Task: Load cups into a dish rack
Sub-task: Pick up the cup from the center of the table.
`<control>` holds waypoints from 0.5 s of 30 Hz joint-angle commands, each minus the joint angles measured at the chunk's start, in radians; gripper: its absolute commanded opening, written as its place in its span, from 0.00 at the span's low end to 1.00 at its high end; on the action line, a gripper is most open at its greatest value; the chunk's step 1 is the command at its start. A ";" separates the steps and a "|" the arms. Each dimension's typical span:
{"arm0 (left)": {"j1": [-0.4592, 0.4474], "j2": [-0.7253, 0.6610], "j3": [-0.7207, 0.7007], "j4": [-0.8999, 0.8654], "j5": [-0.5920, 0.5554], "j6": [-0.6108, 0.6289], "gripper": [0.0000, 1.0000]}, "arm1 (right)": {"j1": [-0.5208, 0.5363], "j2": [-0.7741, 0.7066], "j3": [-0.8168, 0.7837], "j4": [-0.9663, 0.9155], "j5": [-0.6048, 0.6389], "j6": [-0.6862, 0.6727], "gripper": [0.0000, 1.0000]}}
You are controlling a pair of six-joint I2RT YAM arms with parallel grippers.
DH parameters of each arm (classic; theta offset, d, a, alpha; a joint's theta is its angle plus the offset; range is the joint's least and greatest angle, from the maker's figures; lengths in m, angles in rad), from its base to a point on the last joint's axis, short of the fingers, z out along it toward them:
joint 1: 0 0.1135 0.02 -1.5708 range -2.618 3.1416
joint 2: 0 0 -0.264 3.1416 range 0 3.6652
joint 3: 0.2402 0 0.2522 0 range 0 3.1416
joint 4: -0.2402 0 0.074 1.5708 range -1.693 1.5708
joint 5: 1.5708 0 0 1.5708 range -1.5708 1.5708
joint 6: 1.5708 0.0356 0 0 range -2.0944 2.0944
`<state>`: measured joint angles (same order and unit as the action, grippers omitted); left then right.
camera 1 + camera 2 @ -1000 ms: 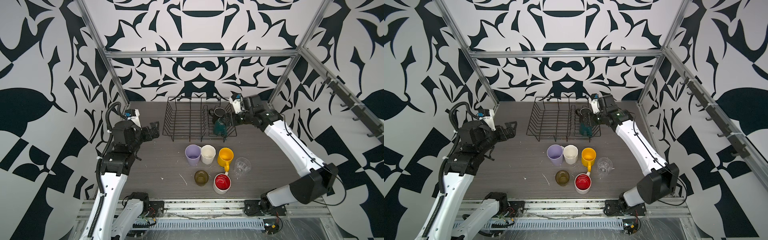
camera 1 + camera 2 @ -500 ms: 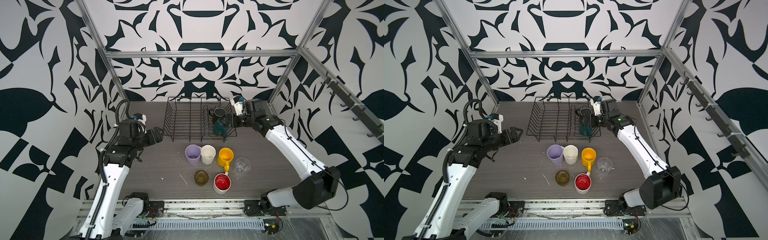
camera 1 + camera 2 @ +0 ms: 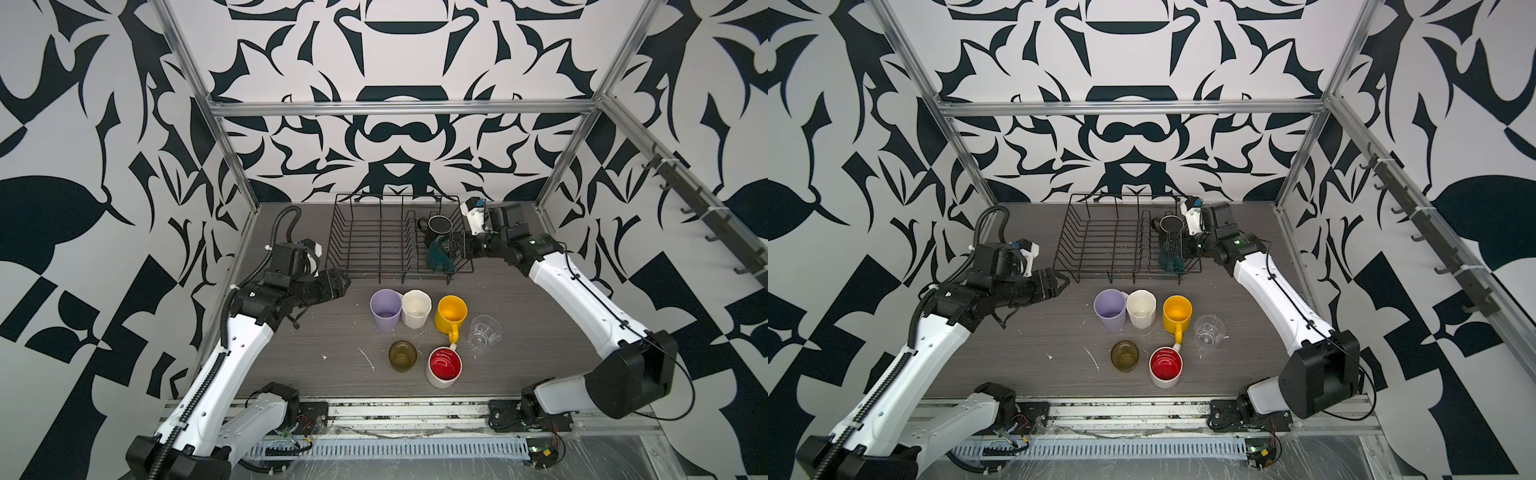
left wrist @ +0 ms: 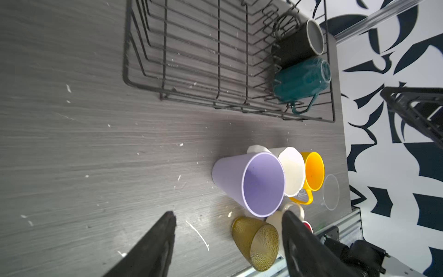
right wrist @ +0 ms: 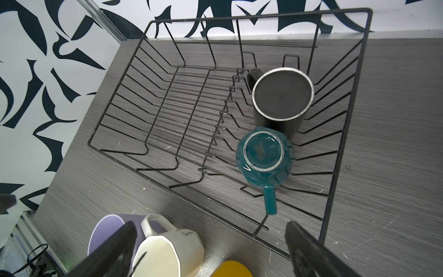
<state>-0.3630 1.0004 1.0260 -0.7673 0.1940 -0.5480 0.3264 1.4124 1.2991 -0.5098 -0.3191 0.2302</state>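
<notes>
The black wire dish rack [image 3: 341, 232] stands at the back of the table. Two cups sit upside down in its right end: a black mug [image 3: 439, 224] and a dark green mug [image 3: 437, 254]. My right gripper [image 3: 456, 245] hovers open just beside the green mug [image 5: 262, 153], holding nothing. In front of the rack stand a lilac tumbler [image 3: 386, 309], white faceted mug [image 3: 415, 308], yellow mug [image 3: 451, 313], clear glass [image 3: 483, 332], olive glass [image 3: 402, 355] and red-inside mug [image 3: 444, 366]. My left gripper [image 3: 343, 283] is open and empty, left of the tumbler [image 4: 251, 182].
Patterned walls and aluminium frame posts [image 3: 232, 166] close in the table on three sides. A metal rail [image 3: 374, 409] runs along the front edge. Bare grey tabletop [image 3: 332, 332] lies between the left arm and the cups.
My left arm has swung right and forward toward the cups, its jaws narrowing somewhat. My right gripper has barely moved, staying beside the green mug.
</notes>
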 commanded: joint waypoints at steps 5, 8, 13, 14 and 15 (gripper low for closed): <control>-0.128 0.050 -0.033 0.034 -0.132 -0.101 0.68 | -0.001 -0.032 -0.013 0.034 -0.009 -0.002 0.98; -0.180 0.086 -0.028 0.041 -0.174 -0.118 0.66 | -0.003 -0.033 -0.018 0.034 -0.008 -0.005 0.99; -0.237 0.128 -0.029 0.063 -0.224 -0.140 0.65 | -0.002 -0.033 -0.024 0.031 -0.011 -0.008 0.99; -0.245 0.136 -0.029 0.065 -0.233 -0.142 0.64 | -0.003 -0.032 -0.026 0.032 -0.012 -0.009 0.98; -0.254 0.146 -0.029 0.069 -0.239 -0.144 0.64 | -0.002 -0.032 -0.028 0.031 -0.015 -0.010 0.98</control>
<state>-0.5991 1.1313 1.0054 -0.7033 0.0078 -0.6636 0.3264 1.4124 1.2755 -0.5026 -0.3218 0.2298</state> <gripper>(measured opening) 0.638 0.984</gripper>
